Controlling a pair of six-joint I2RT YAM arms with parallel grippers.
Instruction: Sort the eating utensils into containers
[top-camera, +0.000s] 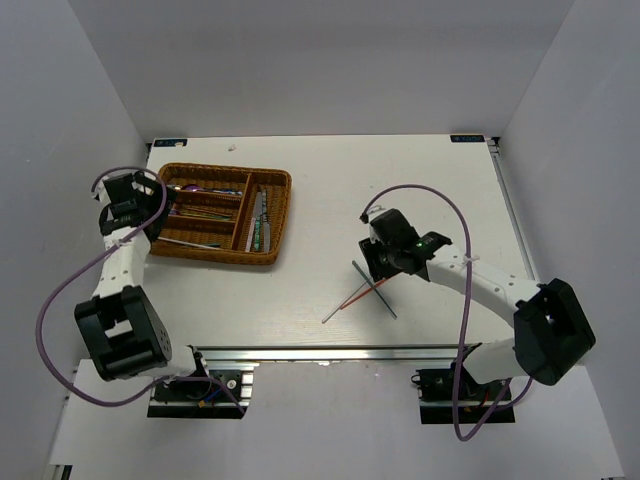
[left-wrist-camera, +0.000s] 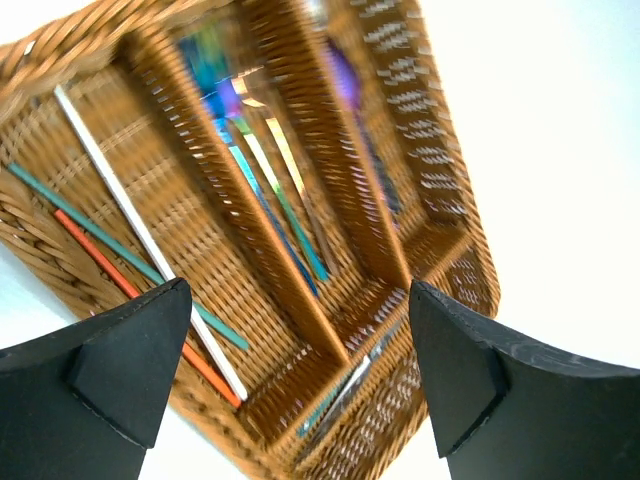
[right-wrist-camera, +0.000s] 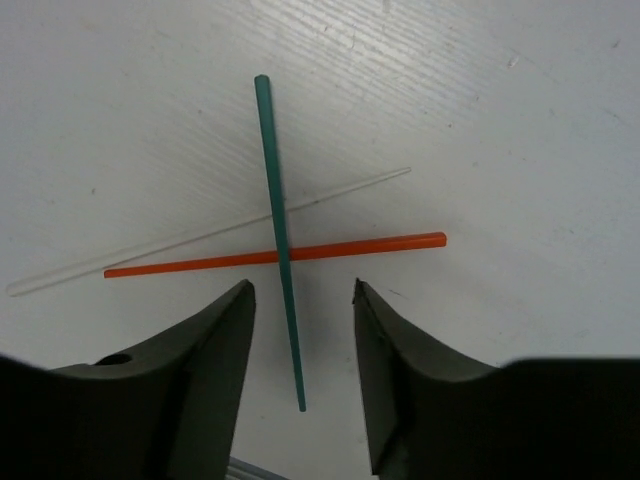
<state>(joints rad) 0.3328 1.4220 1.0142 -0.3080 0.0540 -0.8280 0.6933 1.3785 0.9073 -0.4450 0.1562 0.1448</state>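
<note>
Looking down your right wrist camera, you see a green stick (right-wrist-camera: 276, 190) lying across an orange stick (right-wrist-camera: 360, 244) and a pale stick (right-wrist-camera: 150, 252) on the table (right-wrist-camera: 500, 120); the top view shows only thin lines. Your right claw (right-wrist-camera: 300, 300) hangs spread above them. Your left claw (left-wrist-camera: 300, 295), spread too, tilts over the basket (left-wrist-camera: 440, 150).

The tray (left-wrist-camera: 420, 190) is brown woven wicker. In it lie a white stick (left-wrist-camera: 130, 210), a teal stick (left-wrist-camera: 90, 226) and an orange stick (left-wrist-camera: 100, 260), beside iridescent blue-green cutlery (left-wrist-camera: 290, 215). On the white table (right-wrist-camera: 500, 100) cross a teal chopstick (right-wrist-camera: 274, 180), an orange chopstick (right-wrist-camera: 380, 244) and a pale, nearly clear chopstick (right-wrist-camera: 150, 248). The cables (top-camera: 412, 187) are purple; the left gripper (left-wrist-camera: 300, 300) has black fingers (left-wrist-camera: 120, 370).
</note>
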